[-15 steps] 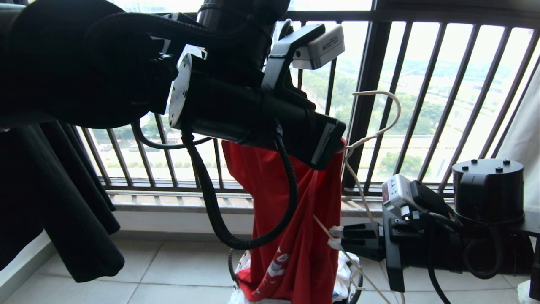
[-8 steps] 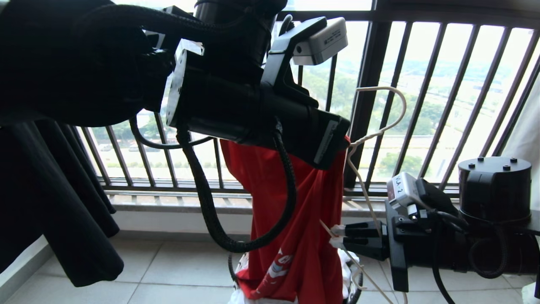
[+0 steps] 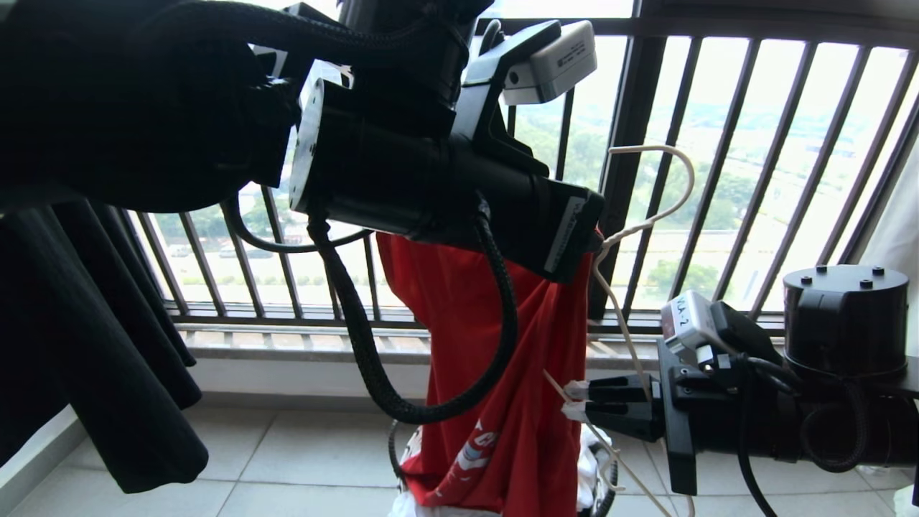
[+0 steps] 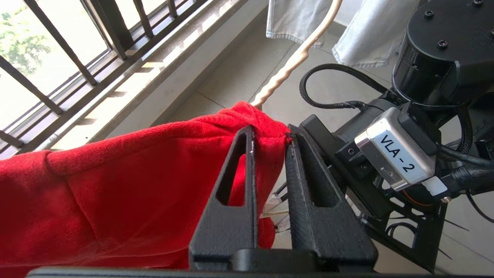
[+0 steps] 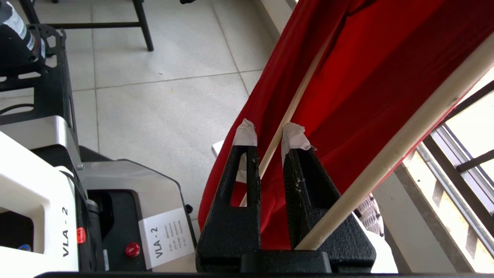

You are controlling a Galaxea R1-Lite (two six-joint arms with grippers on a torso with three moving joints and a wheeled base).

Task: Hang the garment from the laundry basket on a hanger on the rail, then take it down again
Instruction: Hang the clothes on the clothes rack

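The red garment (image 3: 495,345) hangs from the white wire hanger (image 3: 650,215) in front of the window, its hem over the laundry basket (image 3: 607,488). My left gripper (image 3: 594,248) is at the hanger's neck. In the left wrist view the left gripper (image 4: 270,133) has a bunched fold of the garment (image 4: 115,185) between its fingertips, just below the hanger's twisted neck (image 4: 285,69). Lower down, my right gripper (image 3: 574,402) is shut on the hanger's thin wire; in the right wrist view that wire (image 5: 285,112) runs between the taped tips of the right gripper (image 5: 269,131), against the garment (image 5: 347,77). The rail is out of view.
A black garment (image 3: 108,345) hangs at the left. The dark barred window railing (image 3: 718,179) stands behind, and a white cloth (image 3: 890,215) at the right edge. The robot's base (image 5: 38,200) is close behind the right arm. The basket's mesh (image 5: 366,214) shows below the hanger.
The left wrist and the hanger's hook have crept slightly up and to the right. The right gripper has barely moved and still holds the wire.
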